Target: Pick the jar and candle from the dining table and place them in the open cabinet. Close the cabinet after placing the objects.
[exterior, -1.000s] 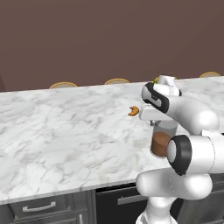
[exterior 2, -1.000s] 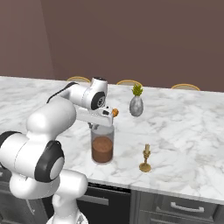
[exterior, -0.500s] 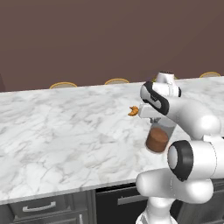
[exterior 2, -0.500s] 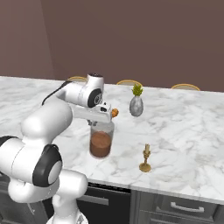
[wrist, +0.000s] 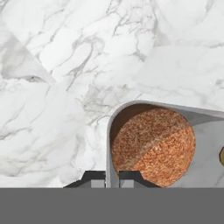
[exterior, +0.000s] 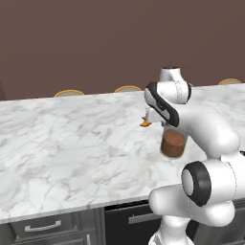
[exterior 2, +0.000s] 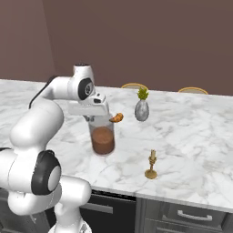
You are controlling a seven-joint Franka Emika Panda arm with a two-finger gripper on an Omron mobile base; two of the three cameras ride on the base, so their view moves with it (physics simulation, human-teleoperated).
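Gripper (wrist: 112, 176) pinching jar (exterior 2: 102, 139) rim; croissant (exterior 2: 116, 118) close behind; candle (exterior 2: 151, 164) apart

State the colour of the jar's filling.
Reddish brown and speckled, filling only the lower part of the jar; clearest in the hand view.

The white arm bends forward and down at the wrist, its pincer (wrist: 112, 177) pointing straight down with both dark fingertips (wrist: 131, 176) pinched tight on the jar's rim.
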